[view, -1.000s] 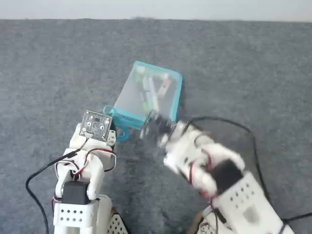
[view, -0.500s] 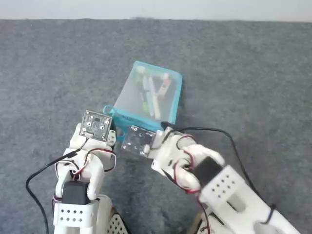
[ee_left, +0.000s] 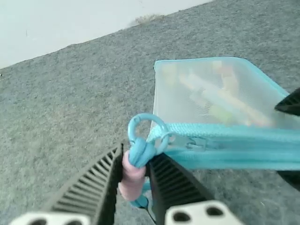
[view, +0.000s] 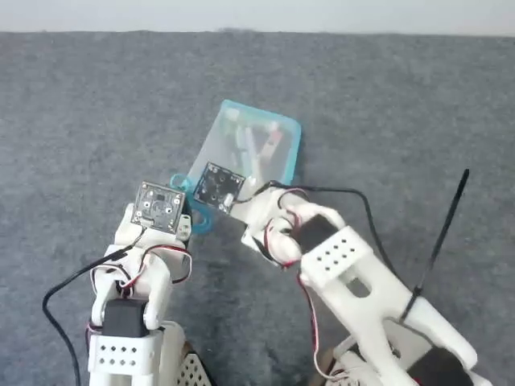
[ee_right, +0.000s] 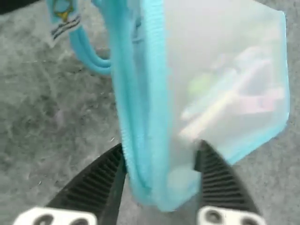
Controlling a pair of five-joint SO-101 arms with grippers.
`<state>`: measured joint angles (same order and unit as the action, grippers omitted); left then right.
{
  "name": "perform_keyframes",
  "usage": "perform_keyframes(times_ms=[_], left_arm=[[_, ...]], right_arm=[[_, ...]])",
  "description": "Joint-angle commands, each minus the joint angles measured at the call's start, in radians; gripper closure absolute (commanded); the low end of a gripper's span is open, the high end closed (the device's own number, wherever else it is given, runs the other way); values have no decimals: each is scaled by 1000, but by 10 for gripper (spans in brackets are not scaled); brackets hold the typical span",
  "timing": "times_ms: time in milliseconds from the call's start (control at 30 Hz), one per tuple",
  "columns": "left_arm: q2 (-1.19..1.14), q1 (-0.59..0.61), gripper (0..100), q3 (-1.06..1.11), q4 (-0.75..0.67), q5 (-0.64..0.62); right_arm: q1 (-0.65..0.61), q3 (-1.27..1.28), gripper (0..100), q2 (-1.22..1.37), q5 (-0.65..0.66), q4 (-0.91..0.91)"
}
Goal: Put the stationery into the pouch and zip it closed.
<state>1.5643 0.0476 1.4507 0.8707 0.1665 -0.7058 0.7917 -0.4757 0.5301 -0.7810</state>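
Left gripper is clenched on the turquoise pull loop at one end of the pouch's zip edge. We see our right gripper part open, with its fingers straddling that zip edge at the end away from the loop. The translucent, turquoise-trimmed pouch has its zip edge held up off the grey carpet. The stationery inside shows as blurred coloured sticks. We cannot tell whether the zip is fully shut.

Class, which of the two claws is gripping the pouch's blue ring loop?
The left claw: it clamps the blue ring loop, whereas the right claw merely straddles one end of the pouch.
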Motion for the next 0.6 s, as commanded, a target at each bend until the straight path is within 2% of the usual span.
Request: perform_keyframes(times_ms=[0,133,233,567], left_arm=[[12,-6,988,-51,-26,3],[12,-6,988,-50,-26,3],[12,-3,988,-50,-26,3],[11,0,988,-48,-26,3]], right_arm=[[10,-77,995,-5,2,21],[36,-77,988,-7,2,16],[116,-77,991,-7,-34,12],[337,-77,991,2,-25,-45]])
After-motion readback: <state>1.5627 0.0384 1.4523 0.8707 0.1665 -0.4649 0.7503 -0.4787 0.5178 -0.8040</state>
